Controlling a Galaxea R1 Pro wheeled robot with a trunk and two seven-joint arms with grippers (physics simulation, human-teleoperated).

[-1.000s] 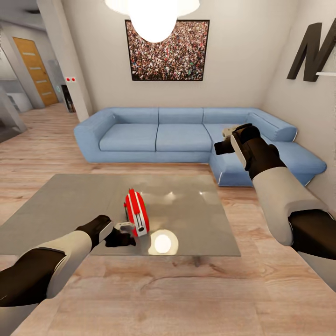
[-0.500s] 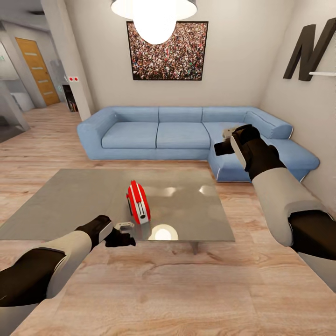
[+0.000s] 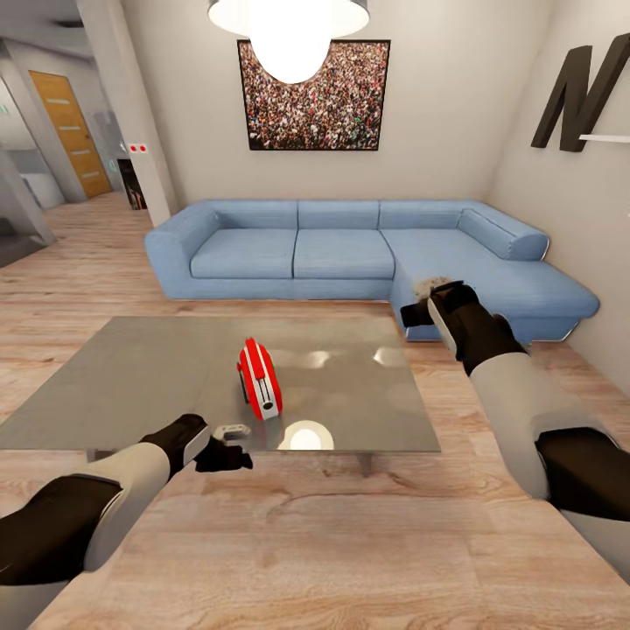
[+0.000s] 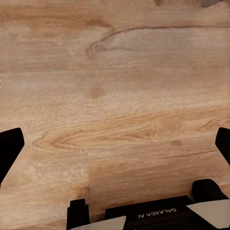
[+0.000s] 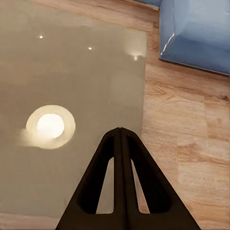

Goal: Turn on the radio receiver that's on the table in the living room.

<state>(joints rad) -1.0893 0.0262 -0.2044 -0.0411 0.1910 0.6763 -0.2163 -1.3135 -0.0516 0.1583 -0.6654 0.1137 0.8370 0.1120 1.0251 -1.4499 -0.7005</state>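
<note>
The red-and-white radio receiver (image 3: 259, 379) stands on edge on the glossy grey table (image 3: 131, 376), near its front edge. My left gripper (image 3: 233, 444) hovers just off that front edge, a little nearer to me and left of the radio, not touching it. In the left wrist view its fingers (image 4: 9, 146) are spread wide over bare wood floor, so it is open and empty. My right gripper (image 3: 415, 308) hangs above the table's far right corner. Its fingers (image 5: 120, 132) are pressed together over the table top (image 5: 72, 72), holding nothing.
This is the living room, with a blue corner sofa (image 3: 297, 254) behind the table and its end (image 5: 196, 33) near my right gripper. A crowd picture (image 3: 313, 94) and a ceiling lamp (image 3: 289, 26) are above. Light wood floor surrounds the table. A hallway opens at the left (image 3: 74, 131).
The view pulled back from the table a second ago, then held still. My right arm has dropped lower toward the table corner. The left gripper sank slightly. The radio has not moved.
</note>
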